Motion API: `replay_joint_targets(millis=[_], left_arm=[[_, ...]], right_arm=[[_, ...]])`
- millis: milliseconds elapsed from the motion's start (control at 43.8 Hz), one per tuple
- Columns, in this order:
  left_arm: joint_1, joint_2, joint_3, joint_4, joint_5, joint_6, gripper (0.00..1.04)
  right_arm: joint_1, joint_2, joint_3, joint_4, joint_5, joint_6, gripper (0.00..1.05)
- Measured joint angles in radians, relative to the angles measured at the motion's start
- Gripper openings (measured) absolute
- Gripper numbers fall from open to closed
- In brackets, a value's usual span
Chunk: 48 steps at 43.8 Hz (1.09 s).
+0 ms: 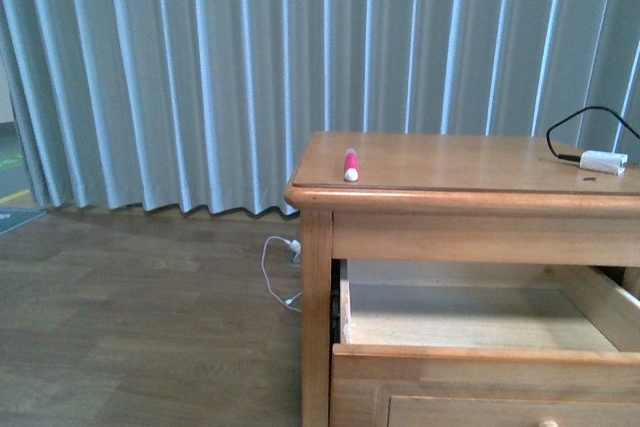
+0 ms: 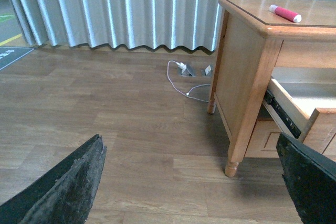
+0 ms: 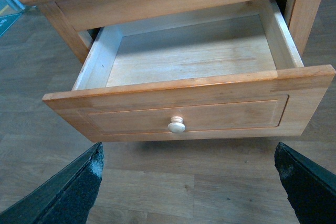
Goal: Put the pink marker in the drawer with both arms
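Left wrist view, pink marker (image 2: 284,13) far from hand (image 2: 188,137)

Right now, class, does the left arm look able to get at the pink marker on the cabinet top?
Probably yes. The pink marker lies alone near the front left corner of the cabinet top, nothing over it; the left end effector is open and empty.
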Motion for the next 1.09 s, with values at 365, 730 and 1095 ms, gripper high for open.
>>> replay_joint_targets(millis=[365, 730, 1095], left_arm=[[0.000, 0.000, 0.000, 0.000, 0.000, 0.000, 0.99], [-0.209, 0.279, 0.066, 0.041, -0.456, -0.037, 0.99], [-0.296, 1.144, 0.550, 0.438, -0.249, 0.032, 0.99]], right_arm=[[0.002, -0.003, 0.000, -0.001, 0.001, 0.000, 0.96], [0.002, -0.003, 0.000, -0.001, 0.001, 0.000, 0.96], [0.002, -0.003, 0.000, -0.001, 0.001, 0.001, 0.96]])
